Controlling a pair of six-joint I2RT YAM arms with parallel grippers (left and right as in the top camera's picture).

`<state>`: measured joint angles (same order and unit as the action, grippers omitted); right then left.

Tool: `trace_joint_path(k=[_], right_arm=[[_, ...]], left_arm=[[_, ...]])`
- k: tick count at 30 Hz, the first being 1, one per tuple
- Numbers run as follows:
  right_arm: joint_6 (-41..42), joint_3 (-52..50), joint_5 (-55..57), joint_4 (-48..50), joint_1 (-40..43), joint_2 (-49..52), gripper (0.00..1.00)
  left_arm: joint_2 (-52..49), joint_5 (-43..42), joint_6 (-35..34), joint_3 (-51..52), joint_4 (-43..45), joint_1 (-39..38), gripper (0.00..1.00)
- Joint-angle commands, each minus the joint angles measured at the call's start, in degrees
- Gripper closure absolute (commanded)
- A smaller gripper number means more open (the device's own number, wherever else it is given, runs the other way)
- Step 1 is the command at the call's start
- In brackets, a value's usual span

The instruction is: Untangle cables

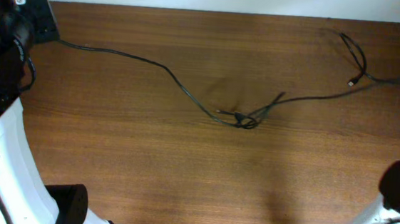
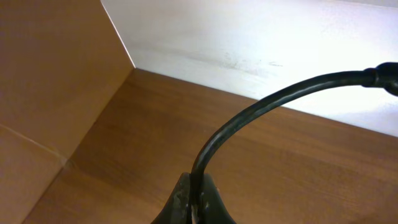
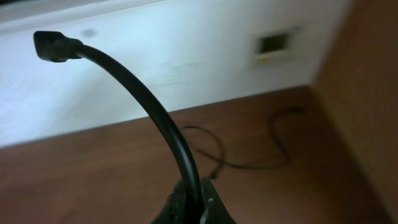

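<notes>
Thin black cables (image 1: 140, 56) run across the wooden table from the top left to a small knot (image 1: 242, 120) at the middle. From there they go on to the right edge. A loop with a light plug tip (image 1: 350, 83) lies at the top right. My left gripper (image 2: 196, 198) is shut on a black cable (image 2: 261, 106) that arcs up to the right; overhead it is at the far left (image 1: 41, 19). My right gripper (image 3: 194, 205) is shut on a black cable (image 3: 143, 99) ending in a plug (image 3: 50, 46). It is out of the overhead view.
The white arm bases stand at the bottom left (image 1: 3, 154) and bottom right (image 1: 392, 213). A white wall (image 2: 261, 37) runs along the table's back edge. A loose loop of cable (image 3: 249, 158) lies on the table in the right wrist view.
</notes>
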<state>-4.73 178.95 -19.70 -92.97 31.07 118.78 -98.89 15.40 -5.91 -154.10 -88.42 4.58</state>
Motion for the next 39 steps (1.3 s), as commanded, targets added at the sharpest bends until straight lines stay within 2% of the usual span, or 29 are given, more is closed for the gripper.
trace_joint_path(k=[1, 4, 11, 13, 16, 20, 21, 25, 28, 30, 32, 36, 39], right_arm=[[1.86, 0.5, -2.25, 0.55, 9.86, -1.73, 0.96], [1.79, 0.42, -8.63, 0.39, 18.69, -1.73, 0.96], [3.28, -6.38, -14.05, 4.15, 28.46, -0.83, 0.96], [3.06, -7.61, -14.58, 4.7, 28.68, -0.44, 0.96], [2.43, -8.61, -18.56, 4.52, 27.56, -0.11, 0.96], [0.02, -8.59, -21.88, 3.74, 20.52, -0.11, 0.96], [-0.85, -8.59, -21.64, 3.61, 18.23, -0.11, 0.96], [-2.38, -8.59, -19.93, 2.47, 8.0, -0.11, 0.96], [-3.43, -8.59, -18.18, 2.27, 4.0, -0.11, 0.96], [-3.43, -8.59, -17.99, 2.25, 3.32, -0.11, 0.96], [-3.63, -8.59, -18.01, 1.64, 2.62, -0.11, 0.96], [-4.04, -8.59, -18.01, 1.42, 2.64, -0.11, 0.96], [-4.31, -8.59, -17.99, 1.44, 2.64, -0.13, 0.96]], left_arm=[[0.24, 0.46, -0.9, -0.57, 0.68, 0.2, 1.0], [0.24, 1.57, -0.9, -0.57, 0.68, 0.22, 1.0], [0.24, 3.91, -0.94, -0.57, 0.37, 0.52, 1.0], [0.24, 3.43, -0.94, -0.57, 0.5, 0.52, 1.0], [0.24, 1.18, -0.94, -0.57, 0.57, 0.52, 1.0], [-2.91, -17.4, -0.92, -0.46, 3.34, -1.38, 1.0], [-4.28, -18.08, -0.92, -0.46, 3.67, -3.28, 1.0], [-11.65, -16.48, 0.15, -0.46, 3.69, -14.03, 1.0], [-16.22, -10.8, 0.15, -0.46, 1.99, -14.75, 1.0], [-18.03, -10.6, 0.15, -0.44, 1.29, -13.92, 1.0], [-27.15, -10.64, 0.13, 1.18, -0.55, -14.32, 1.0], [-43.5, -11.13, -0.11, 1.51, 2.19, -15.72, 1.0], [-47.67, -11.26, -0.11, 1.49, 4.04, -16.81, 1.0]])
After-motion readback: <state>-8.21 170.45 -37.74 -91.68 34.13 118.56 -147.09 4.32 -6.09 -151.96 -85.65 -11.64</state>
